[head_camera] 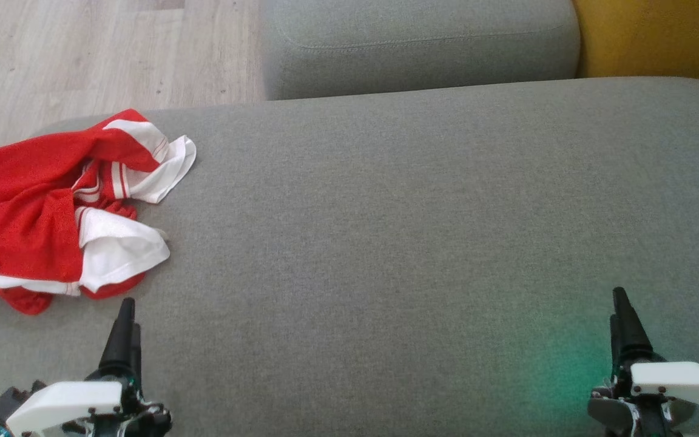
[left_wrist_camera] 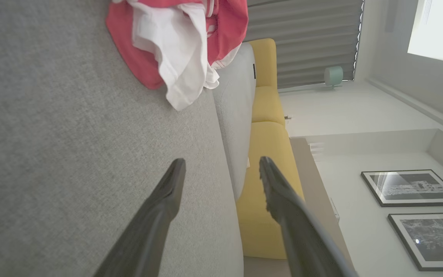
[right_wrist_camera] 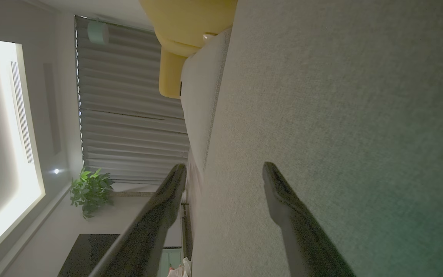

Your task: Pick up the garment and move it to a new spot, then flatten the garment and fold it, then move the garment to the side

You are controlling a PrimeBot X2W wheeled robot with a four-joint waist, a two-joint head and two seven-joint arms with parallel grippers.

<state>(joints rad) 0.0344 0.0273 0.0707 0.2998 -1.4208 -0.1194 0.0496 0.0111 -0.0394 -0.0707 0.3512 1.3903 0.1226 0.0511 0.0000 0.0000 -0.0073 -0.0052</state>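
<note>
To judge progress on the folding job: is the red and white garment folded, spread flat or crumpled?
Crumpled. The garment lies bunched on the cushion, red and white layers overlapping unevenly, no straight fold.

Both arms are parked low, one at each bottom corner of the head view. The left end effector (head_camera: 127, 309) has its two dark fingers (left_wrist_camera: 166, 194) pointing up-frame. They look stacked edge-on from that angle, with the white wrist housing (head_camera: 64, 397) right behind them. The right end effector (head_camera: 621, 303) is the same deal, mirrored. In the wrist views each pair is spread wide, with a clear gap between the tips and both empty.
</note>
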